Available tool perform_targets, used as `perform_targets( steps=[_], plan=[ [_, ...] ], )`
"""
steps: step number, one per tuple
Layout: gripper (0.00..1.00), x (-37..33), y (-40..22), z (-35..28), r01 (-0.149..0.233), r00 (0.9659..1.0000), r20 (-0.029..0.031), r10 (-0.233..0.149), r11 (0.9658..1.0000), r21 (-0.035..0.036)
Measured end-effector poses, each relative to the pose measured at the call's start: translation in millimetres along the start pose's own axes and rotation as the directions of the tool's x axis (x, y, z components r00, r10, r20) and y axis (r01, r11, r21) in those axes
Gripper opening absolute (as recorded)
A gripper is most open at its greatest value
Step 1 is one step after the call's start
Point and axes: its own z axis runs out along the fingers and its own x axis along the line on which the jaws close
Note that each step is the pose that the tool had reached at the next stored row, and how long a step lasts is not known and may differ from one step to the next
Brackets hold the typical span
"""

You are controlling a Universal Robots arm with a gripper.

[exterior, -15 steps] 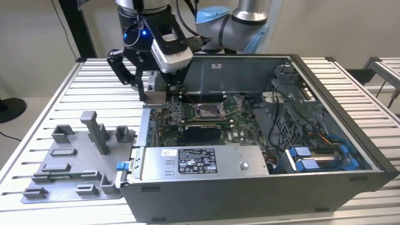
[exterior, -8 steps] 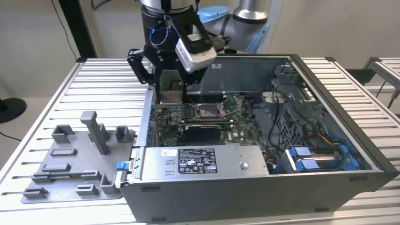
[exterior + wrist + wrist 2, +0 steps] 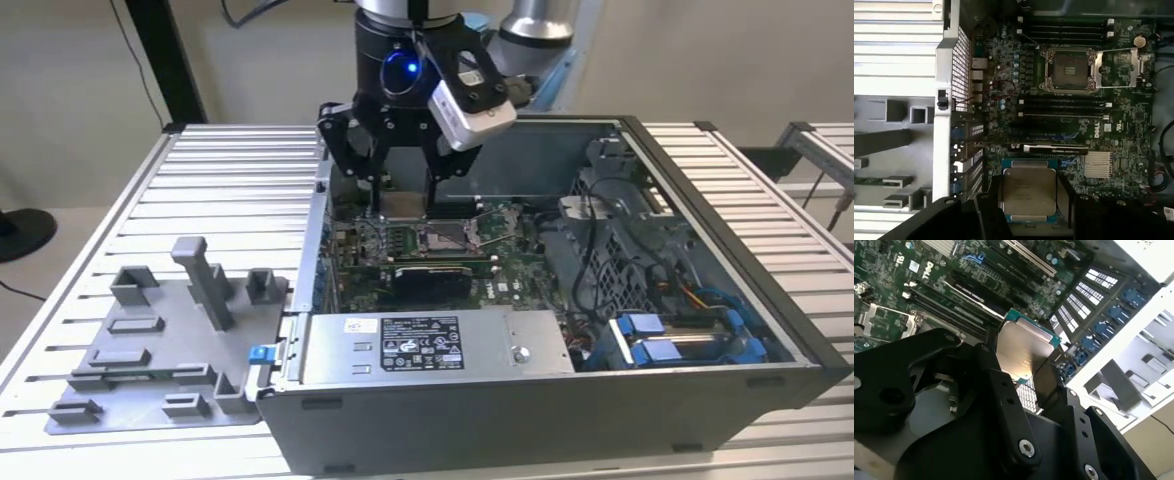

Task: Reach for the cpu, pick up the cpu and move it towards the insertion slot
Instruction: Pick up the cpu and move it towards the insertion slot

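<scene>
cpu [image 3: 1029, 192] gripped between claw [image 3: 1026, 200] fingers

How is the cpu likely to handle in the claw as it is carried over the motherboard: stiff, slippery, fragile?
The cpu looks like a thin rigid plate, so it probably stays flat rather than flexing. Its smooth metal face may be slippery, and the claw seems to pinch it only at the edges, so it could slip or tilt. Being thin, it is likely light, and easily damaged if dropped on the motherboard.
</scene>
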Motion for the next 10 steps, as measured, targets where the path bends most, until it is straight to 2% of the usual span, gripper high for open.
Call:
perform_targets(
  steps=[10],
  plan=[
    [0.0, -38.8, 4.4, -0.5, 0.0, 1.0, 0.0, 0.0, 1.0, 0.0]
  ],
)
